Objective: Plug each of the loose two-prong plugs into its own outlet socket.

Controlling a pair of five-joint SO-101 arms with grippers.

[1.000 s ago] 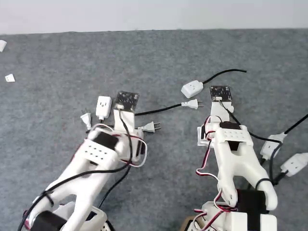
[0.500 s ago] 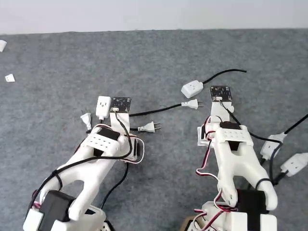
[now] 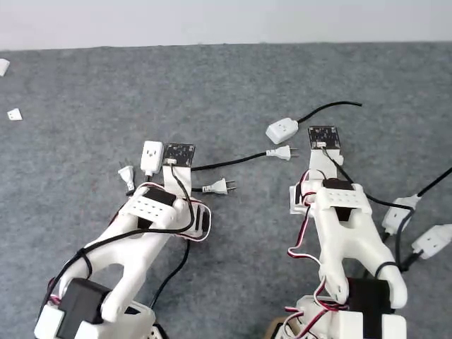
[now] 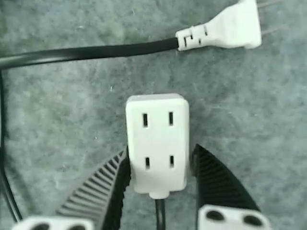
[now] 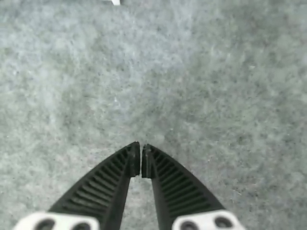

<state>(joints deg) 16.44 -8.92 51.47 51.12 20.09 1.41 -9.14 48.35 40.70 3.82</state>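
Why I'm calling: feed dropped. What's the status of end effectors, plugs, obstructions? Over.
Left end effector open, straddling outlet socket. Right end effector shut, empty, over carpet. Nearest plug loose near that socket, unplugged. No obstruction seen.

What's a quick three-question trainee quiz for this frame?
1. True or false: the right gripper holds a plug.
2. What sits between the fingers of the left gripper? A) a plug B) the outlet block C) bare carpet
3. Fill in: the white plug lying beyond that outlet block has a ___ cord.

Key: 1 false, it is shut on nothing above the carpet; 2 B; 3 black.
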